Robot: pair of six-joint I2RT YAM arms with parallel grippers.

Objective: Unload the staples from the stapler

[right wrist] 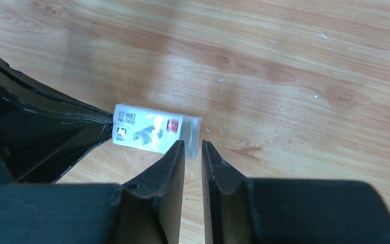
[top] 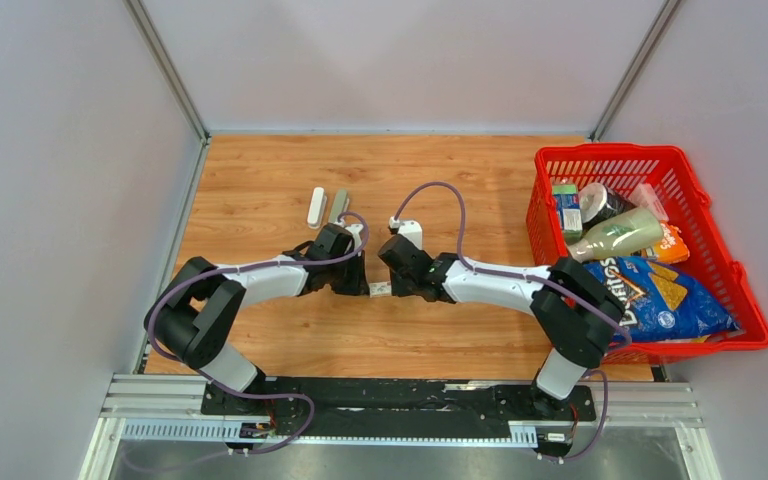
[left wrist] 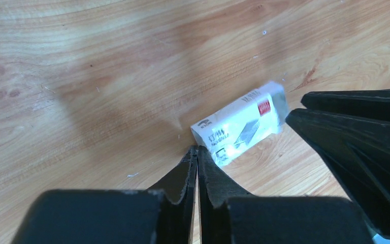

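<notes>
Risk sits with the small white printed packet, which lies flat between both grippers. Our left gripper, fingers together, touches its nine o'clock end. Our right gripper, fingers slightly apart, hovers at its three o'clock end. A nudge could skid it away. We see no staples; the white bar and grey bar lie at eleven o'clock, well apart from our right gripper.

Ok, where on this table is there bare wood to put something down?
Bare wood runs along the far edge between the two pill-shaped bars and the red basket, and along the near edge between the arms' bases. The middle is crowded: the left hand and right hand meet at the small white packet, and the basket is full.
</notes>
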